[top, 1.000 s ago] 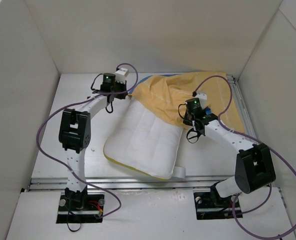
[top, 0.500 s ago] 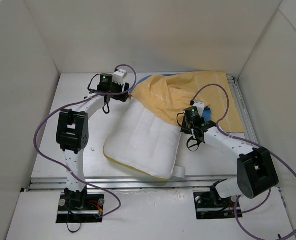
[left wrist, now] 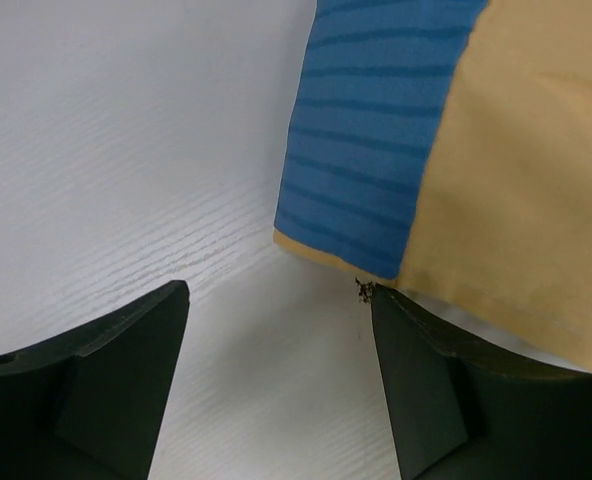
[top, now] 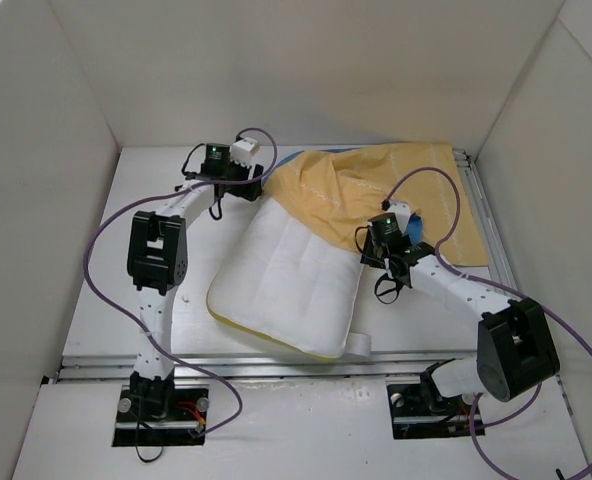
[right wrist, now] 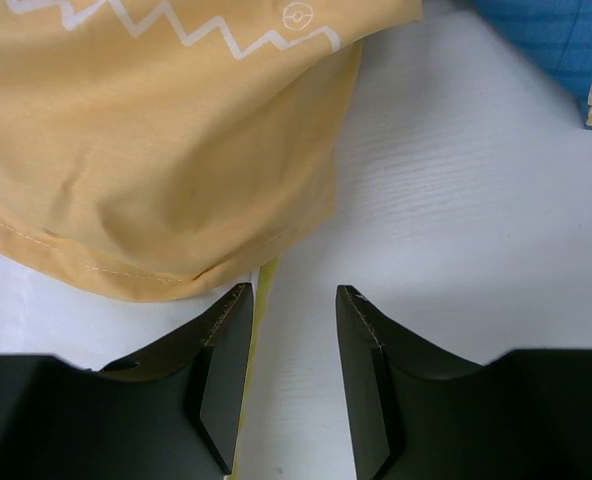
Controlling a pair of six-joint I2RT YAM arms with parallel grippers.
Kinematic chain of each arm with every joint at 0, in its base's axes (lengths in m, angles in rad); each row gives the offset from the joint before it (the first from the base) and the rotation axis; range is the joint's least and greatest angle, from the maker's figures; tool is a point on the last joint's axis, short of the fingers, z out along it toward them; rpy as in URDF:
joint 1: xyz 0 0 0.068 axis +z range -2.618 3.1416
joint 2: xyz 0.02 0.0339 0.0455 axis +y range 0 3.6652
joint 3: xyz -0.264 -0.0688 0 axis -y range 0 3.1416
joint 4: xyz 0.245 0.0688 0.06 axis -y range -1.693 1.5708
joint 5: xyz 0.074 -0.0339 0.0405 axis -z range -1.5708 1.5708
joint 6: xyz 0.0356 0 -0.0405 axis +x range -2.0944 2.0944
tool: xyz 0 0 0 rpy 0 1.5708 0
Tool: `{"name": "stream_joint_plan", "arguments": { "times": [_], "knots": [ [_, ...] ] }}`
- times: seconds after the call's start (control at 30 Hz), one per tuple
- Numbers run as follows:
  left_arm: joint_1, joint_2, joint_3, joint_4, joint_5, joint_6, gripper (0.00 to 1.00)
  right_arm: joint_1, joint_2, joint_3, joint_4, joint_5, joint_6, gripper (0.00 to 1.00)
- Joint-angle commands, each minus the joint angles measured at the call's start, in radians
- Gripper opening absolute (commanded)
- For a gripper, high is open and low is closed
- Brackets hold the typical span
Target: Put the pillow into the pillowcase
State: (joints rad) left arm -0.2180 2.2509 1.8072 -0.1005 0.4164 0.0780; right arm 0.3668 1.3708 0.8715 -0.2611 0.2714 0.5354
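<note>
My left gripper (left wrist: 276,312) stood wide open at the pillowcase (top: 376,190) corner, and my right gripper (right wrist: 293,295) was narrowly open, both empty. The pillow (top: 291,285) lay with its far end under the pillowcase; pinching both layers together could shut the mouth.

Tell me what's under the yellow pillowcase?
The far end of the white pillow goes beneath the pillowcase. How much is covered, and whether it is inside or underneath, cannot be seen.

Matt cloth pillowcase (top: 361,185), quilted pillow (top: 291,275)
</note>
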Motion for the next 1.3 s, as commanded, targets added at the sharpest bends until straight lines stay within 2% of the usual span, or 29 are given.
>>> {"name": "stream_joint_plan", "arguments": {
  "times": [0.0,0.07,0.3,0.43,0.53,0.63,0.67,0.73,0.9,0.93,1.1,1.17,1.2,1.27],
  "knots": [
    [-0.009,0.009,0.119,-0.022,0.018,0.028,0.69,0.004,-0.035,0.037,0.014,0.040,0.011,0.36],
    [-0.009,0.053,0.196,-0.045,0.012,0.034,0.69,0.004,-0.035,0.040,0.011,0.043,0.009,0.36],
    [-0.018,0.116,0.300,-0.073,0.070,0.060,0.69,0.003,-0.039,0.064,-0.009,0.052,0.000,0.37],
    [-0.038,0.170,0.403,-0.145,0.090,0.097,0.67,-0.003,-0.041,0.073,-0.015,0.052,0.000,0.37],
    [-0.038,0.177,0.414,-0.157,0.171,0.126,0.63,-0.002,-0.041,0.077,-0.015,0.049,0.001,0.37],
    [-0.038,0.179,0.417,-0.159,0.217,0.147,0.53,-0.002,-0.038,0.080,-0.018,0.046,0.000,0.37],
    [-0.038,0.180,0.419,-0.160,0.226,0.154,0.42,-0.002,-0.035,0.083,-0.017,0.043,0.000,0.37],
    [-0.038,0.180,0.419,-0.162,0.254,0.167,0.28,0.001,-0.036,0.081,-0.020,0.046,0.003,0.37],
    [-0.038,0.179,0.409,-0.151,0.288,0.175,0.09,-0.002,-0.035,0.080,-0.020,0.045,0.003,0.37],
    [-0.038,0.168,0.402,-0.137,0.288,0.172,0.01,-0.002,-0.035,0.080,-0.021,0.046,0.003,0.37],
    [-0.038,0.102,0.264,-0.018,0.260,0.148,0.00,0.000,-0.036,0.070,-0.026,0.042,0.012,0.39],
    [-0.029,0.055,0.210,0.007,0.239,0.092,0.00,-0.002,-0.039,0.054,-0.024,0.037,0.028,0.44],
    [-0.005,0.041,0.196,0.013,0.211,0.062,0.00,-0.002,-0.039,0.047,-0.026,0.032,0.032,0.52],
    [0.018,-0.025,0.118,0.033,0.209,-0.015,0.00,0.003,-0.041,0.031,-0.026,0.029,0.044,0.59]
  ]
}}
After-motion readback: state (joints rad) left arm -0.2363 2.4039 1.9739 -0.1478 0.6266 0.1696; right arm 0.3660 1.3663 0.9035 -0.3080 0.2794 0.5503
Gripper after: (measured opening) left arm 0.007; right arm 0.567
